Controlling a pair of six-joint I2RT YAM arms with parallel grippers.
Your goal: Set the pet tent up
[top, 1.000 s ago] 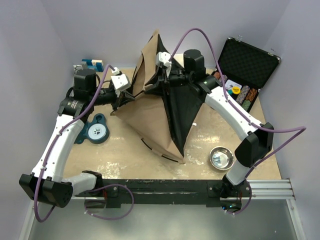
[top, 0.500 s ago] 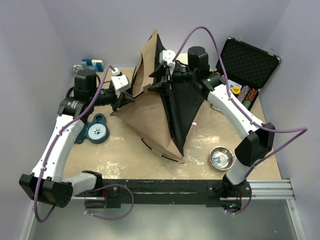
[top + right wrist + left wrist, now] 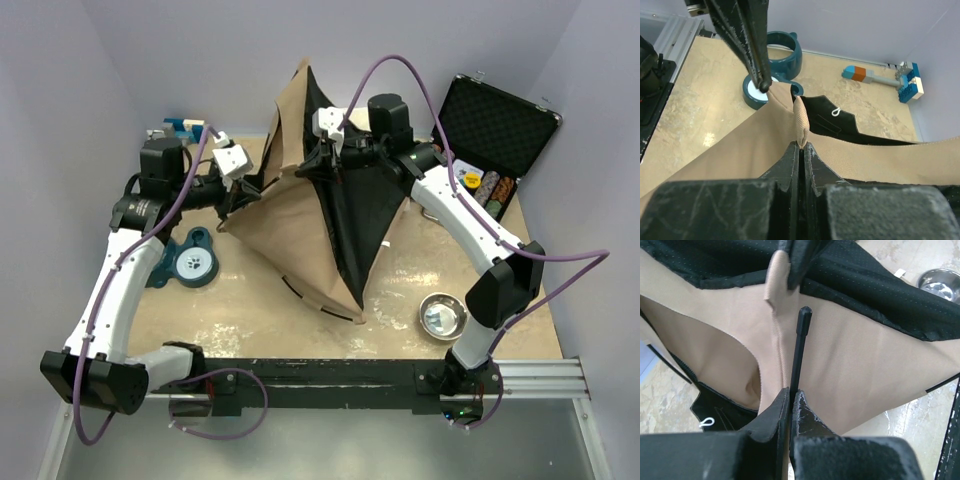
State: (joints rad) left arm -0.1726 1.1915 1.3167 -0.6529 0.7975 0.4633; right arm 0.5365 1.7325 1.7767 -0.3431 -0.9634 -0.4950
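Ctr blocked by pet tent [image 3: 300, 235]; room near bowl [image 3: 443, 315].

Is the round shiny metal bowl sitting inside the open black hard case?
No, the metal bowl rests on the tan tabletop, well apart from the black case farther back.

This is a robot lab's test cell: a left arm [image 3: 115, 290] and a right arm [image 3: 465, 225] bolted to a black rail [image 3: 330, 372] edging a beige desk [image 3: 230, 310] boxed in by plain lilac walls [image 3: 60, 120] (mismatched props about: poker-chip case [image 3: 500, 125], steel bowl [image 3: 443, 316], toy bricks [image 3: 183, 128]).
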